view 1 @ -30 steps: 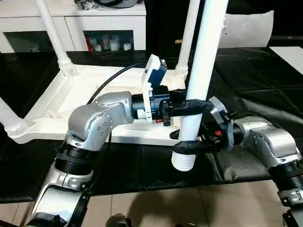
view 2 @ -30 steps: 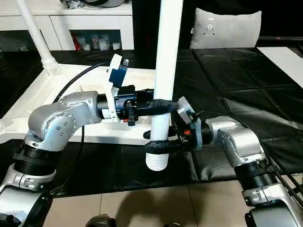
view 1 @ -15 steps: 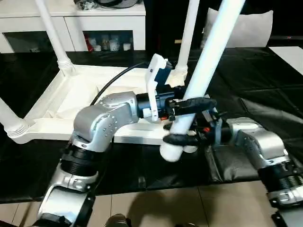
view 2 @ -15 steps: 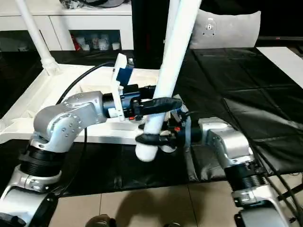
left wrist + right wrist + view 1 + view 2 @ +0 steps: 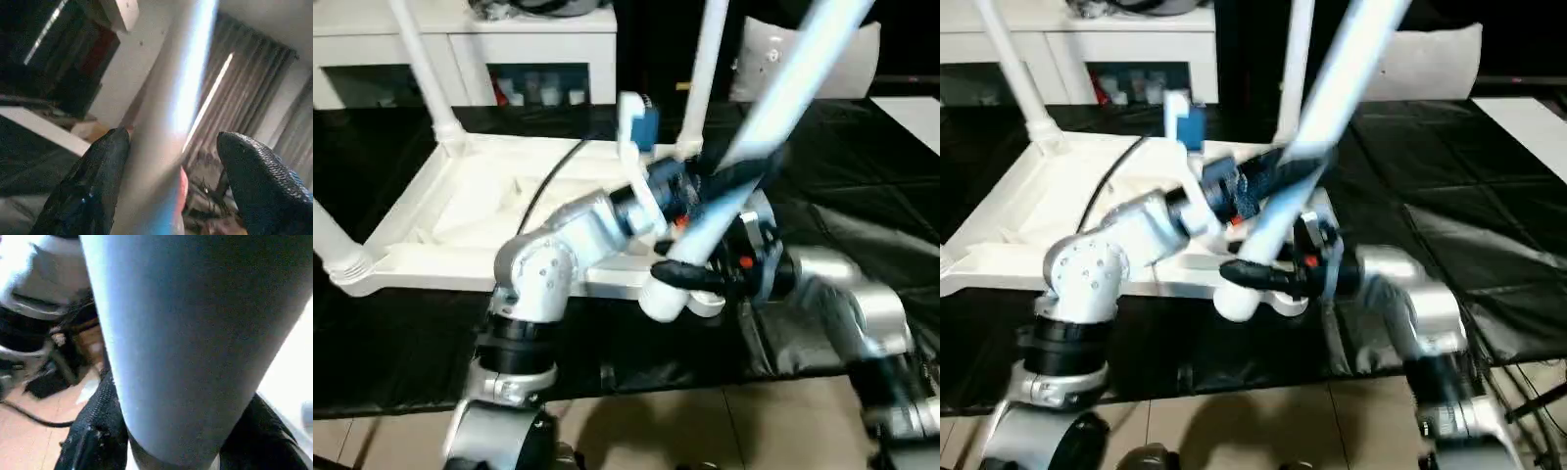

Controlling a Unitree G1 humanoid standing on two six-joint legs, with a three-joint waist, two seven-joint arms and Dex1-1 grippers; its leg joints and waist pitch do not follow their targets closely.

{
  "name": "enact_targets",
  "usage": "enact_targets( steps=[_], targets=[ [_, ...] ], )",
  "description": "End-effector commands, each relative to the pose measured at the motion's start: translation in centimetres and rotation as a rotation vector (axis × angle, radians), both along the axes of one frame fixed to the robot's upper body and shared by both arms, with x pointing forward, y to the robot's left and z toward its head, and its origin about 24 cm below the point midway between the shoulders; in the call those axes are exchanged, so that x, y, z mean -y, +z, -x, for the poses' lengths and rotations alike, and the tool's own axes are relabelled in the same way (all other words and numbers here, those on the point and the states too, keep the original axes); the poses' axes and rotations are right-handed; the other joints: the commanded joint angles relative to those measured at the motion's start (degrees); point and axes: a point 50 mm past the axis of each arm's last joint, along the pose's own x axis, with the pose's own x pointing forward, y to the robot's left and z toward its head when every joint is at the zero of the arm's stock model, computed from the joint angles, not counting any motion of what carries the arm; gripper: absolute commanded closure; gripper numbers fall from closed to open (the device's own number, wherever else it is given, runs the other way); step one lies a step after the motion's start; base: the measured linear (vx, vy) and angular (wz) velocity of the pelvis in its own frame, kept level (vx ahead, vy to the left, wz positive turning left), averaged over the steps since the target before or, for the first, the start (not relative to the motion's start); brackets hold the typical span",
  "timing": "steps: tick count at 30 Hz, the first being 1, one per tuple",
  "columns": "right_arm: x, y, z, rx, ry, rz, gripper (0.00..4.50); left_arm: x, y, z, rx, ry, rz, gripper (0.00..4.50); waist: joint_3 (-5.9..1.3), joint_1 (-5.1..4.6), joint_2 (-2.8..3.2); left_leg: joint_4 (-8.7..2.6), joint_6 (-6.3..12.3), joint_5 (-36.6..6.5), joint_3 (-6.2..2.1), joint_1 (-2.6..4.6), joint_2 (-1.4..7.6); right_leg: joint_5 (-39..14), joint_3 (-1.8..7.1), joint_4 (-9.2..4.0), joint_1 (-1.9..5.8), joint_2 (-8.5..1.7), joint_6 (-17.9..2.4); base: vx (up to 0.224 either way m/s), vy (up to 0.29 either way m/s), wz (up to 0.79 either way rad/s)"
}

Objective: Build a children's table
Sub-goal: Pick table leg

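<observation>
Black cloth (image 5: 862, 196) covers the big work table, with white cabinets (image 5: 460, 59) along the far wall and a grey cushion (image 5: 803, 59) at the far right. On the left of the cloth the tabletop (image 5: 460, 211) lies upside down, ribbed underside up, with three legs (image 5: 421, 69) already standing in its far-left, near-left and far-right corner sockets. The left arm bends at the elbow and reaches right across the tabletop's near edge, its left gripper (image 5: 171, 186) higher on the loose leg (image 5: 773, 108); in the left wrist view one finger touches the tube and the other stands clear, so the jaws are parted. Right of it, the right arm stretches in from the near right, and the right gripper (image 5: 680, 277) is clamped around the loose leg just above its thick lower end, at the tabletop's near-right corner. A second ago that leg stood upright; now it leans top-right, and the left grip has loosened.
</observation>
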Motion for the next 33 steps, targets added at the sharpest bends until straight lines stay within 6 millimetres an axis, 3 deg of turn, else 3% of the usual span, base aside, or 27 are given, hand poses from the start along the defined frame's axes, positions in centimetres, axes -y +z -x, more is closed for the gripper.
enact_targets(
  steps=[1, 2, 4, 7, 9, 10, 11, 12, 18, 22, 23, 24, 32, 33],
  targets=[
    [0.6, 1.2, -0.1, 0.042, -0.065, -0.005, 2.59, -0.7, -0.2, -0.2, 0.002, 0.041, -0.019, 1.22, -4.55, -0.27, -1.01, -3.55, 2.82, -8.14, -0.16, 0.68, 0.78, -19.99, 1.95, -5.17, 3.25, -3.58, -6.38, 0.000, 0.000, 0.00],
    [0.6, 1.2, -0.1, 0.042, -0.065, -0.005, 2.59, -0.7, -0.2, -0.2, 0.002, 0.041, -0.019, 1.22, -4.50, -0.37, -1.08, -3.61, 2.77, -8.28, -0.13, 0.68, 0.79, -20.31, 1.95, -5.18, 3.25, -3.51, -6.18, 0.000, 0.000, 0.00],
    [1.5, 1.2, -0.2, 0.058, -0.204, 0.049, 2.60, -2.6, -1.5, -0.8, 0.050, 0.136, -0.174, 1.22, -4.22, -0.65, -1.17, -3.98, 2.37, -8.63, -0.34, 0.72, 0.85, -21.78, 2.03, -5.46, 2.97, -3.53, -4.34, 0.000, 0.000, 0.00],
    [2.5, 1.1, -0.9, 0.068, -0.365, 0.087, 2.60, -4.0, -2.4, -1.3, 0.099, 0.189, -0.316, 1.22, -4.21, -1.30, -0.77, -4.10, 0.96, -9.55, -0.30, 0.99, 0.60, -24.29, 2.00, -5.60, 2.65, -3.53, -2.65, 0.000, 0.000, 0.00],
    [3.7, 0.9, -1.6, 0.069, -0.530, 0.135, 2.60, -5.5, -3.9, -1.7, 0.179, 0.218, -0.515, 1.22, -4.23, -1.67, -0.66, -4.26, 0.33, -10.00, -0.32, 1.12, 0.54, -24.87, 1.97, -5.63, 2.51, -3.45, -2.25, 0.000, 0.000, 0.00],
    [3.9, 0.8, -1.6, 0.066, -0.562, 0.142, 2.60, -6.0, -4.5, -1.8, 0.206, 0.212, -0.587, 1.22, -4.05, -1.92, -0.96, -4.36, 0.21, -10.46, -0.24, 1.12, 0.56, -25.06, 2.00, -5.75, 2.49, -3.46, -2.10, 0.000, 0.000, 0.00],
    [4.1, 0.8, -1.6, 0.064, -0.580, 0.146, 2.60, -6.3, -4.8, -1.8, 0.219, 0.206, -0.627, 1.22, -4.04, -1.77, -0.82, -4.44, 0.30, -10.34, -0.36, 1.13, 0.55, -24.98, 2.02, -5.81, 2.52, -3.52, -2.04, 0.000, 0.000, 0.00],
    [4.4, 0.7, -1.7, 0.055, -0.641, 0.147, 2.60, -6.8, -5.7, -1.8, 0.251, 0.178, -0.707, 1.22, -4.23, -1.81, -0.56, -4.46, 0.08, -9.87, -0.33, 1.11, 0.70, -22.45, 2.14, -5.31, 2.63, -3.63, -2.80, 0.000, 0.000, 0.00],
    [4.6, 0.6, -1.6, 0.066, -0.699, 0.170, 2.60, -7.7, -7.0, -1.8, 0.295, 0.091, -0.807, 1.22, -4.46, -1.92, -0.43, -4.39, -0.07, -8.09, -0.12, 0.96, 0.77, -15.33, 2.37, -4.42, 2.89, -3.71, -6.39, 0.000, 0.000, 0.00],
    [4.5, 0.4, -1.4, 0.063, -0.717, 0.187, 2.60, -8.8, -9.6, -1.3, 0.347, -0.099, -0.987, 1.22, -4.46, -1.86, -0.24, -4.62, -0.39, -8.90, -0.12, 0.98, 0.65, -16.67, 2.50, -4.52, 3.04, -3.84, -5.87, 0.000, 0.000, 0.00],
    [4.4, 0.3, -1.4, 0.066, -0.713, 0.185, 2.60, -8.9, -9.9, -1.3, 0.358, -0.126, -1.018, 1.50, -4.58, -1.86, -0.48, -4.64, -0.32, -8.94, -0.14, 1.01, 0.67, -16.84, 2.49, -4.70, 3.09, -3.86, -5.81, 0.000, 0.000, 0.00],
    [4.4, 0.2, -1.3, 0.063, -0.708, 0.191, 2.60, -9.1, -10.2, -1.3, 0.365, -0.156, -1.045, 1.56, -4.49, -1.89, -0.29, -4.68, -0.68, -9.71, -0.12, 1.13, 0.78, -17.20, 2.55, -4.59, 2.95, -3.95, -6.01, 0.000, 0.000, 0.00],
    [4.8, -0.3, -1.1, 0.080, -0.692, 0.232, 2.60, -8.8, -11.4, -2.4, 0.406, -0.189, -1.118, 1.99, -4.47, -1.49, -0.46, -4.49, -0.53, -10.65, 0.08, 1.35, 0.74, -17.94, 2.58, -4.91, 2.82, -4.03, -6.87, 0.000, 0.000, 0.00],
    [4.9, -0.3, -1.1, 0.080, -0.692, 0.232, 2.60, -8.7, -11.5, -2.6, 0.411, -0.188, -1.121, 2.05, -4.66, -1.36, -0.52, -4.57, -0.74, -10.06, -0.10, 1.20, 0.93, -16.89, 2.61, -4.44, 3.21, -4.36, -7.20, 0.000, 0.000, 0.00]
  ],
)
